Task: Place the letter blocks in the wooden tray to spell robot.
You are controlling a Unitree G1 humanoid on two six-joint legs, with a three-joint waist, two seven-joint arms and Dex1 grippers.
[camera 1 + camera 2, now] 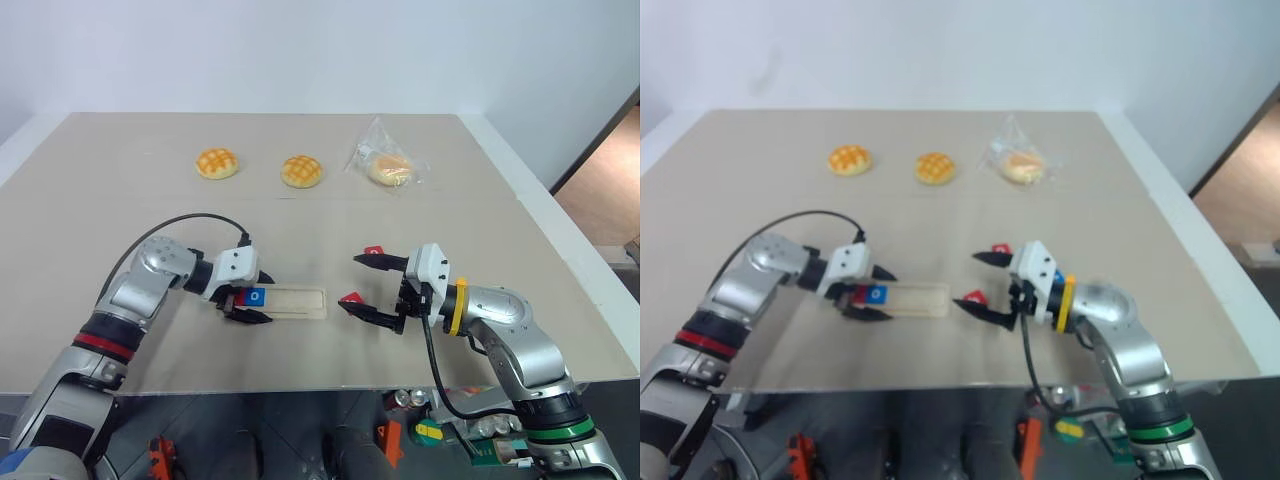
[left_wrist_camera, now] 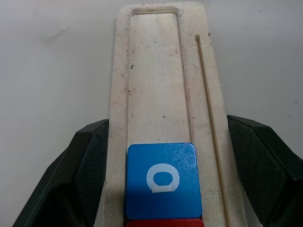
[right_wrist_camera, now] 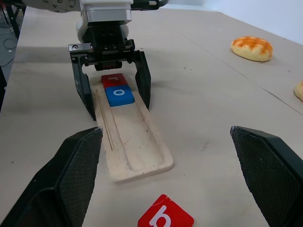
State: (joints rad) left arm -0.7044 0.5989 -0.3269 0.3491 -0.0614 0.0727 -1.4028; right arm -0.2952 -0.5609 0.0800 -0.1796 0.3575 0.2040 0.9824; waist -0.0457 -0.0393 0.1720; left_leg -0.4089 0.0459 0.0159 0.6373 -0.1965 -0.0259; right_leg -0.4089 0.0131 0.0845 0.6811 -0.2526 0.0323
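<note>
Wooden tray (image 3: 137, 156): red r block (image 3: 112, 79), blue o block (image 3: 119, 95) seated. Left hand (image 3: 112, 92) spread astride tray; right hand (image 1: 372, 290) spread wide, empty.

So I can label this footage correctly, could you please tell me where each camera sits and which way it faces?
Left and right eye views: on the head, looking forward and down over the table; both arms show.
Left wrist view: along the open left end effector, straddling the tray holding the blue o.
Right wrist view: along the open right end effector, facing the left one; red b below.
Both wrist views share the tray and blue o.
</note>
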